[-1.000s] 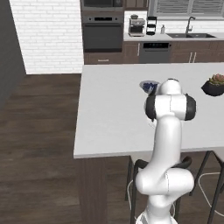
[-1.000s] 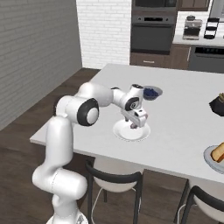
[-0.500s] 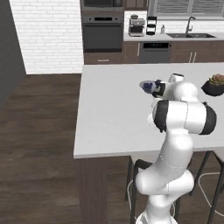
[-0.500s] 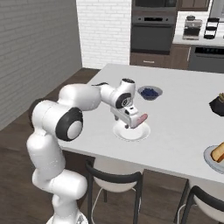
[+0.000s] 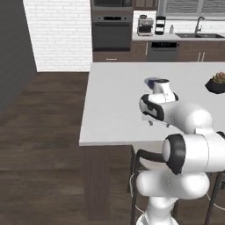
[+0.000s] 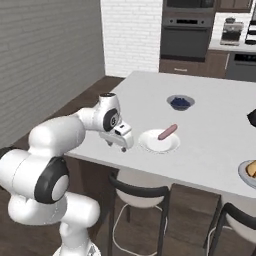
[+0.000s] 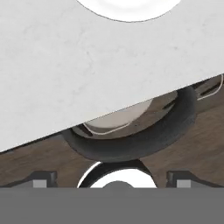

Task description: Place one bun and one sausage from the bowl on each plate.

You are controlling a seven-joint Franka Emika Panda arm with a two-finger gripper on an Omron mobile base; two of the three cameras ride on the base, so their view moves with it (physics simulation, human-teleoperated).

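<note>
On the left of the right base view, the end effector [image 6: 120,145] hangs low over the near edge of the white bench [image 6: 210,125], just left of the white plate [image 6: 159,142]. In the hand view its two finger tips [image 7: 43,180] stand far apart with nothing between them, so it is released and empty; that view looks down past the bench edge at a dark-backed stool [image 7: 144,135] below.

Next to the right, the white plate carries one sausage [image 6: 167,132], lying across its far side. No bun lies on this plate. Behind it, farther from the robot, sits the small grey bowl of blueberries [image 6: 180,102].

At the right edge of the same view, a rim of the grey plate [image 6: 243,172] shows, with something golden-tan on it that looks like a bun [image 6: 252,168]; too little is visible to be sure. The reddish-brown bowl that holds the food cannot be located in these pictures.

As a judgement, the sausage step for the white plate is done, and the arm is between placements. The next move calls for swinging the open end effector over to the supply bowl, clenching on a bun along its narrow width, and carrying it to the white plate beside the sausage without nudging the sausage off.
</note>
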